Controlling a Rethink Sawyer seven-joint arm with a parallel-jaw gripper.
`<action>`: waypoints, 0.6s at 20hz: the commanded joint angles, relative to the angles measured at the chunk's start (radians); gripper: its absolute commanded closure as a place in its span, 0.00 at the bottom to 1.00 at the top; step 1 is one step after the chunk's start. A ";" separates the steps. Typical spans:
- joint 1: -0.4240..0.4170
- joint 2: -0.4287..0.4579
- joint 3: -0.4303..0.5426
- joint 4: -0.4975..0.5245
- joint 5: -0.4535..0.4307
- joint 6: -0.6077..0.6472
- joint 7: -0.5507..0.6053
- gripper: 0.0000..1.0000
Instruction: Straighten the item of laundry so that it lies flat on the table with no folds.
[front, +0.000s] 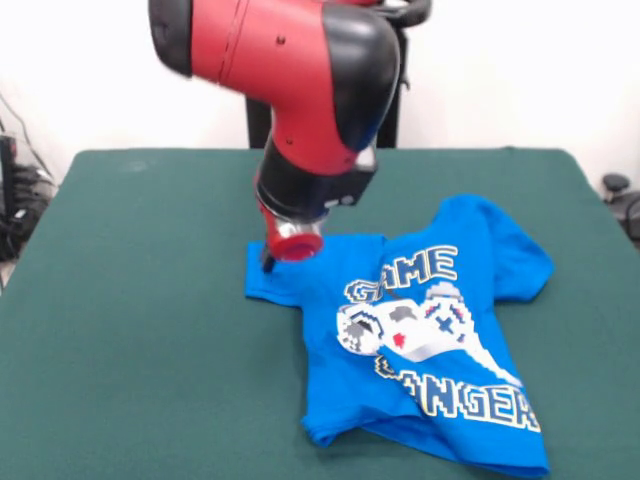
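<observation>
The item of laundry (420, 330), a bright blue T-shirt, lies print-up on the right half of the green table (130, 300). Its collar end points to the far side and its hem lies near the front edge. The cloth is rumpled, with a fold along the lower left hem and the far shoulder bunched. The red and black arm comes down from above. My gripper (268, 262) is at the tip of the shirt's left sleeve (275, 285), touching or just above it. The arm's wrist hides most of the gripper.
The robot's black pedestal (390, 110) stands at the table's far edge. Cables (15, 200) hang off the left side and a dark object (620, 195) sits beyond the right edge. The shirt's hem reaches close to the front table edge.
</observation>
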 joint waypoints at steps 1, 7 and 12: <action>-0.038 0.060 0.310 0.138 0.042 -0.101 -0.186 1.00; -0.042 0.065 0.316 0.136 0.003 -0.079 -0.143 1.00; -0.008 0.120 0.245 0.089 -0.050 -0.075 -0.105 1.00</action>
